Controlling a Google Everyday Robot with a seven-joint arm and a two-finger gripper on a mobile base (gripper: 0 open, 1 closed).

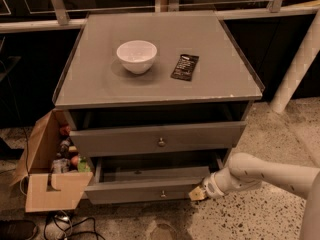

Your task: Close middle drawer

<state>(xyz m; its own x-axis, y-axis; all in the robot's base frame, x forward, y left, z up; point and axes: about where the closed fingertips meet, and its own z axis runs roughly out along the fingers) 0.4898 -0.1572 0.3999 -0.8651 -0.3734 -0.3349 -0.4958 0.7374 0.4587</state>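
Observation:
The middle drawer is the low grey front panel with a small round knob. It stands pulled out of the grey cabinet, further out than the drawer above it. My gripper is at the right end of that front panel, low by the floor, and my white arm reaches in from the right. The tips look to be touching or just in front of the panel's right corner.
Above is a taller grey drawer front, also partly out. On the cabinet top stand a white bowl and a black packet. An open cardboard box with bottles sits on the floor at the left. A white post stands at the right.

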